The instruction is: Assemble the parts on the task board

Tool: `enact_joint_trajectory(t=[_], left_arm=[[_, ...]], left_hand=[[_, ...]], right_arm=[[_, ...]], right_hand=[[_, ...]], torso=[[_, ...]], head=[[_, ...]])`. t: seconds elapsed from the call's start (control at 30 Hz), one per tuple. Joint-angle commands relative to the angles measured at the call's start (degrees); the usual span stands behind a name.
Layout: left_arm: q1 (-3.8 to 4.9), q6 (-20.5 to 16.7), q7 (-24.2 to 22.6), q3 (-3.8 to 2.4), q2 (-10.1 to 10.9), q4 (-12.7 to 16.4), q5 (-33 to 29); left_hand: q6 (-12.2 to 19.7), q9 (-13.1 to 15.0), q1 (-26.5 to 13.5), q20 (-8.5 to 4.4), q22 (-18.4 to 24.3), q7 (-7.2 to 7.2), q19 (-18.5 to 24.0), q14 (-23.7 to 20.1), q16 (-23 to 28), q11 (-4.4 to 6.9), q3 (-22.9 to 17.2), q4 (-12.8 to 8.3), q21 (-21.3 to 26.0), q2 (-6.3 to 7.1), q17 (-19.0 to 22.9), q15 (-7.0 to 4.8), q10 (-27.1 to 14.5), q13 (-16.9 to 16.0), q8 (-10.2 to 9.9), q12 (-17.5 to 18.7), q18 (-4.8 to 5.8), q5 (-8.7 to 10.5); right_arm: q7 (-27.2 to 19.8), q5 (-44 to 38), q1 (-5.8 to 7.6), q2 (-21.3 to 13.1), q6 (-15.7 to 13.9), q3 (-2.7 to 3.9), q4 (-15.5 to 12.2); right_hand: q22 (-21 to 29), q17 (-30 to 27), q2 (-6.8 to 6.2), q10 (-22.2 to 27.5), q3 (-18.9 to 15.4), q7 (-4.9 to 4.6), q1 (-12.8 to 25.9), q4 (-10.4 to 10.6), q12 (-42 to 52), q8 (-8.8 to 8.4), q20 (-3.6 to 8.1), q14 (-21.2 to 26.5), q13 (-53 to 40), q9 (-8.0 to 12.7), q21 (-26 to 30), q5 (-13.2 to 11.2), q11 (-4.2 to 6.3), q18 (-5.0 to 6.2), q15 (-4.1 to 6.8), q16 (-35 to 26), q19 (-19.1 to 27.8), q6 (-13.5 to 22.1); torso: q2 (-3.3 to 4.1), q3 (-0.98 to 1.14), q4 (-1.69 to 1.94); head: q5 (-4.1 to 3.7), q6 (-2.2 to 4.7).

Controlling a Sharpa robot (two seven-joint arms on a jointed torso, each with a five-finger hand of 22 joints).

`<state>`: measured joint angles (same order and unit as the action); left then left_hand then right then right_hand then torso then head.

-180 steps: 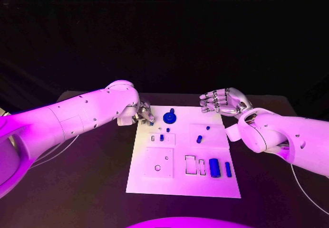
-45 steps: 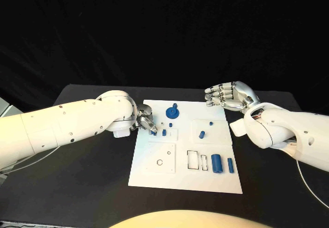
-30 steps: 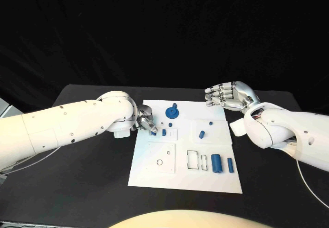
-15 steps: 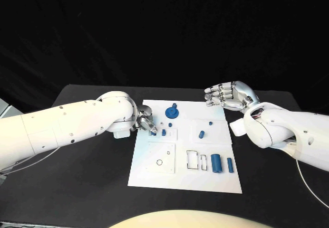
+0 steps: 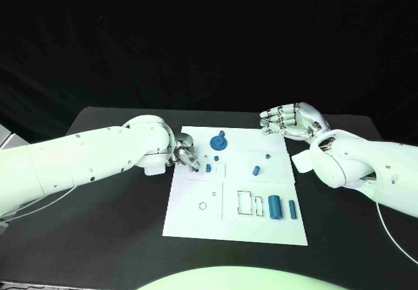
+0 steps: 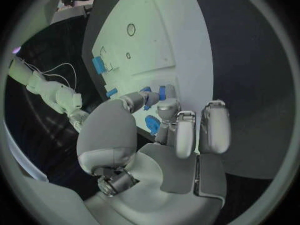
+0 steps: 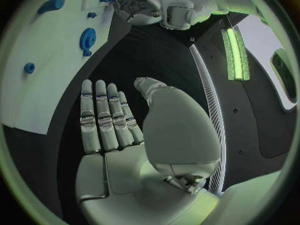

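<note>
- Blue peg (image 5: 195,168) on the board's (image 5: 228,227) upper left: my left hand (image 5: 185,155) still pinches it, fingers (image 6: 164,108) closed; no movement lately, so seating seems unfinished.
- Right hand (image 5: 292,121) stays open, empty, above the worktop (image 5: 104,235).

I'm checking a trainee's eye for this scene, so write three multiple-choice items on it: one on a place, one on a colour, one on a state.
1. Where is the left hand?
A. at the task board's left edge, near the far end
B. over the board's near right corner
C. off the table

2. What colour is the gear-shaped part?
A. red
B. blue
C. yellow

3. How is the right hand?
A. gripping a cylinder
B. pressing on the board
C. holding nothing, fingers straight side by side

Answers: 1 A, the head view shows it over the board's far left edge. 2 B, it shows blue on the white board. 3 C, the right wrist view shows a bare palm and straight fingers.
</note>
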<state>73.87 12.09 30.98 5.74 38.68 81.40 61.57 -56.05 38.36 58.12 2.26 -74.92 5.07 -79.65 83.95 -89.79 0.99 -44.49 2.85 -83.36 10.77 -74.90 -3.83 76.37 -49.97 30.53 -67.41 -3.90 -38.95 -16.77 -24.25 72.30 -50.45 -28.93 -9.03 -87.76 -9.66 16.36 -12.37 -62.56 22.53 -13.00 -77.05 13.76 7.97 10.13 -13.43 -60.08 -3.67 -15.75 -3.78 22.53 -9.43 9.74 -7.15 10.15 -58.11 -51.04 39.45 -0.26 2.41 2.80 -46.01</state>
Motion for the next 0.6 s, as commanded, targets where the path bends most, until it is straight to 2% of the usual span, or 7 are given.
enact_joint_trajectory(t=[0.03,0.27,0.3,0.5,0.6], left_arm=[[-0.21,2.0,0.3,0.14,-0.3,0.1,-0.9],[-0.21,2.2,1.1,0.13,-0.5,0.1,-1.7],[-0.21,2.1,1.2,0.13,-0.5,0.0,-1.8],[-0.2,1.4,1.5,0.13,-0.7,-0.2,-2.2],[-0.2,1.2,1.6,0.13,-0.9,-0.4,-2.3]], left_hand=[[-2.2,0.1,0.2,-0.2,-1.4,-1.85,0.1,6.1,-0.2,0.28,-10.5,-10.8,0.0,-0.36,-15.1,-0.54,0.0,-0.1,0.2,-0.1,0.25,-0.35],[-1.8,0.5,-0.6,-0.08,-0.7,-1.66,0.7,6.1,-0.2,0.09,-9.3,-9.8,0.5,-0.83,-15.1,-0.36,-0.6,1.4,0.4,1.0,0.11,0.21],[-1.7,0.8,-1.1,0.02,-0.7,-1.71,0.7,6.1,-0.2,0.11,-8.4,-9.1,0.6,-1.04,-15.1,-0.29,-0.5,1.2,0.8,0.9,0.13,0.65],[-1.3,1.6,-1.7,0.09,-0.5,-1.92,0.8,6.1,-0.2,0.22,-6.4,-8.0,0.9,-1.31,-15.1,-0.3,-0.2,1.2,1.6,1.0,0.12,1.24],[-1.2,1.8,-1.9,0.09,-0.5,-2.0,0.7,6.1,-0.2,0.27,-6.0,-7.6,0.9,-1.42,-15.1,-0.32,-0.1,1.1,1.8,1.0,0.13,1.36]], right_arm=[[-0.8,-0.5,0.01,0.0,0.4,0.02,-0.1],[-0.8,-0.5,0.01,-0.1,0.4,0.02,-0.2],[-0.8,-0.5,0.01,-0.1,0.4,0.02,-0.2],[-0.8,-0.5,0.01,-0.1,0.3,0.02,-0.3],[-0.8,-0.5,0.01,-0.2,0.3,0.02,-0.3]], right_hand=[[0.1,-0.1,0.16,-0.2,0.0,-0.08,0.5,-0.2,-0.2,-0.37,0.03,-0.4,0.0,0.1,-0.2,0.2,-0.01,0.86,0.1,-0.3,-0.5,-0.3],[0.1,-0.1,0.16,-0.2,0.0,-0.08,0.5,-0.2,-0.2,-0.37,0.03,-0.4,0.0,0.1,-0.2,0.2,-0.01,0.86,0.1,-0.3,-0.5,-0.3],[0.1,-0.1,0.16,-0.2,0.0,-0.08,0.5,-0.2,-0.2,-0.37,0.03,-0.4,0.0,0.1,-0.2,0.2,-0.01,0.86,0.1,-0.3,-0.5,-0.3],[0.3,-0.2,0.09,-0.2,0.0,-0.08,0.5,-0.3,-0.3,-0.43,0.04,-0.5,0.0,0.1,-0.2,0.2,-0.01,0.84,0.09,-0.4,-0.6,-0.3],[0.3,-0.2,0.09,-0.2,0.0,-0.08,0.5,-0.3,-0.3,-0.43,0.04,-0.5,0.0,0.1,-0.2,0.2,-0.01,0.84,0.09,-0.4,-0.6,-0.3]], torso=[[0.01,0.07,-0.03],[0.05,0.02,-0.11],[0.04,0.03,-0.08],[0.04,0.1,-0.07],[0.06,0.06,-0.05]], head=[[0.0,-0.04],[-0.1,-0.06],[-0.12,-0.08],[-0.19,-0.15],[-0.27,-0.21]])
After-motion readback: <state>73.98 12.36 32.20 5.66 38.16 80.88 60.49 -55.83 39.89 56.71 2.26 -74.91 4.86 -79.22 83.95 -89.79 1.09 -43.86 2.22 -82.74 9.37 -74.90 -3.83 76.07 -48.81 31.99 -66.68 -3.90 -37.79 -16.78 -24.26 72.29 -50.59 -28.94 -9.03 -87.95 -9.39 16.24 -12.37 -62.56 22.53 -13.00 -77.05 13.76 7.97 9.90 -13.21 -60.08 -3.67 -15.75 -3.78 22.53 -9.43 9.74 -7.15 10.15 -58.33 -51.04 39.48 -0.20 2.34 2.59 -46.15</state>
